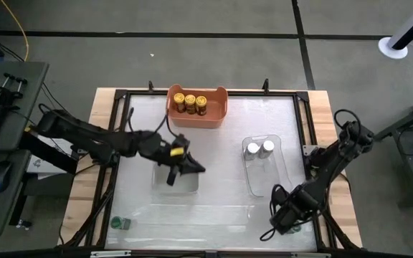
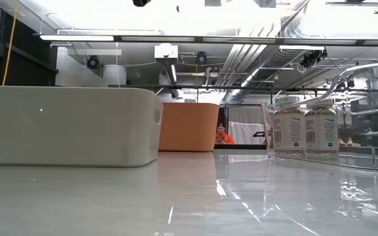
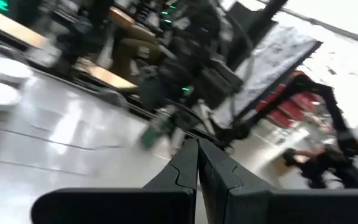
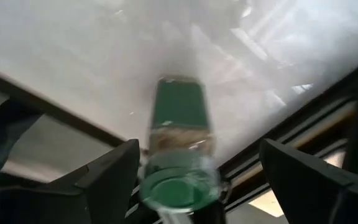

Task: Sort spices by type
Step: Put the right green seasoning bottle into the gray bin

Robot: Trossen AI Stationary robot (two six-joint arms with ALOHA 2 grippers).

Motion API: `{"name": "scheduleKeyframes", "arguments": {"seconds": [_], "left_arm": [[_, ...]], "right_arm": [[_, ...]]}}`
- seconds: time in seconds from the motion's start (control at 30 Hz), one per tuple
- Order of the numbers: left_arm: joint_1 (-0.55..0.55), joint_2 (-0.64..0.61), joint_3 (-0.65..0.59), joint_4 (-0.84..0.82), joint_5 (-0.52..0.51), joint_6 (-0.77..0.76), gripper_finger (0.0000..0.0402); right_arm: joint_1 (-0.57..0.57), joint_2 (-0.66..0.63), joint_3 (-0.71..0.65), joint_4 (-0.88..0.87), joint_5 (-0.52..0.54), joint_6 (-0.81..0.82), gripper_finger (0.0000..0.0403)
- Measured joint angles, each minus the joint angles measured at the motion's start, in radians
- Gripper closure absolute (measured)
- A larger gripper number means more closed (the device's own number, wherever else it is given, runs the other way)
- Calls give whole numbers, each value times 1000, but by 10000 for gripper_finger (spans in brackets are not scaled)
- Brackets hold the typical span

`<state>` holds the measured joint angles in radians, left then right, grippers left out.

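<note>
Three yellow-lidded jars [image 1: 190, 103] stand in the orange tub [image 1: 219, 115]. Two silver-white-lidded jars [image 1: 260, 149] stand in the clear tub [image 1: 264, 183] and also show in the low view [image 2: 305, 131]. One green-lidded jar [image 1: 120, 223] lies on the table near the near-left corner. A second green-lidded jar [image 4: 179, 155] sits midway between the fingers of my right gripper [image 4: 197, 149], its lid facing the camera; the fingers are open and apart from it. My right gripper [image 1: 279, 215] is near the table's near-right corner. My left gripper [image 1: 191, 168] [image 3: 196, 148] is shut above the white tub [image 1: 178, 185].
The white tub [image 2: 71, 124] sits mid-table, with the orange tub [image 2: 189, 126] at the far edge. A dark frame rail [image 1: 214, 250] runs round the table. A keyboard and mouse lie on a stand off the table's left. A person in orange [image 2: 223, 136] shows far behind.
</note>
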<state>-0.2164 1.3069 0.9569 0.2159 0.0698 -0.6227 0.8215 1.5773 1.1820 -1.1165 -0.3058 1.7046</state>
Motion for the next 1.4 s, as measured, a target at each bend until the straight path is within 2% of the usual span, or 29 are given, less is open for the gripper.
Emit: {"name": "scheduleKeyframes", "arguments": {"seconds": [0.17, 0.33, 0.47, 0.77, 0.9, 1.0, 1.07, 1.2, 1.3, 1.4], "left_arm": [[-79, 33, 0, 72, -2, -50, 401], [-125, 30, 0, 60, 14, -54, 401], [-156, 29, 0, 52, 107, -49, 401], [-221, 23, 0, 3, 302, -47, 401], [-211, -33, -1, -73, 335, 8, 401], [-181, -123, -1, -196, 334, 69, 401], [-164, -202, -1, -307, 296, 113, 401], [-152, -377, 0, -567, 119, 197, 401], [-162, -491, -5, -707, -58, 213, 401], [-188, -595, -73, -675, -170, 203, 401]], "right_arm": [[24, 8, 0, 46, 6, 50, 76], [55, 30, 0, 37, -13, 107, 76], [59, 68, -1, 72, -71, 124, 76], [42, 134, -1, 168, -89, 155, 79], [42, 144, -1, 168, -90, 150, 115], [42, 144, 11, 157, -88, 154, 179], [38, 144, 39, 157, -52, 154, 213], [-9, 145, 158, 161, 132, 93, 213], [-89, 145, 269, 205, 322, -71, 213], [-208, 145, 369, 299, 461, -318, 213]]}}
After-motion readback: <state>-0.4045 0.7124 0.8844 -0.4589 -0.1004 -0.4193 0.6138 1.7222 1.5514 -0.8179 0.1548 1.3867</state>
